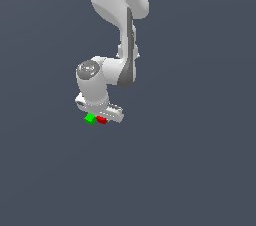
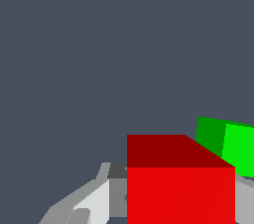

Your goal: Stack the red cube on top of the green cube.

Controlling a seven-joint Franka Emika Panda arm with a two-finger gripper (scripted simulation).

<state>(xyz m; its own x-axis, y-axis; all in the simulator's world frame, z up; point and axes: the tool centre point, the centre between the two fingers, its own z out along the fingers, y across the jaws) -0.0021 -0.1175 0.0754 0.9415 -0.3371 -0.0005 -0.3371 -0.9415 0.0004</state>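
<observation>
Hand (image 1: 102, 118) low over the red cube (image 1: 102, 119); fingers (image 2: 94, 203) flank it, grip unclear, cannot tell; green cube (image 1: 90, 118) just beside it, on the exterior view's left.

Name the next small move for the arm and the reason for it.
Probably lift a little. The red cube sits between the jaws of the gripper, seemingly held, and the green cube lies right beside it at the same level, so it must rise before it can go over the green one.
</observation>
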